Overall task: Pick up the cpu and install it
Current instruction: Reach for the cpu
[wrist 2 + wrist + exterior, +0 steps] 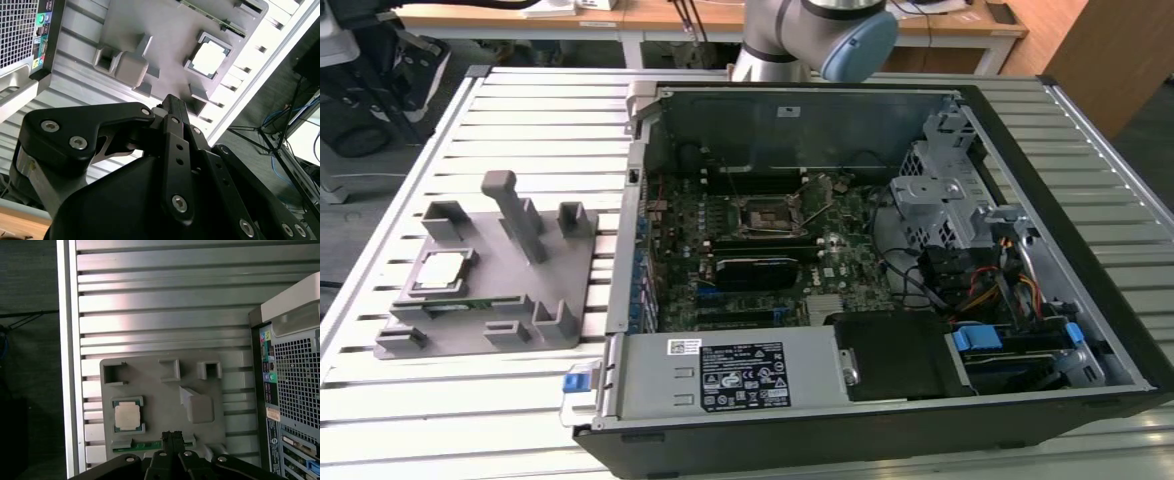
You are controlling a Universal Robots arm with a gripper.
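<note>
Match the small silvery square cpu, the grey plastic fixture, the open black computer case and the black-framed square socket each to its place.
Things
1. small silvery square cpu
2. grey plastic fixture
3. open black computer case
4. black-framed square socket

Places
A. on the green circuit board inside the case
B. on the slatted metal table, at the exterior view's left
C. in a recess of the fixture
D. on the table, at the exterior view's right

Pairs: 1-C, 2-B, 3-D, 4-A
</note>
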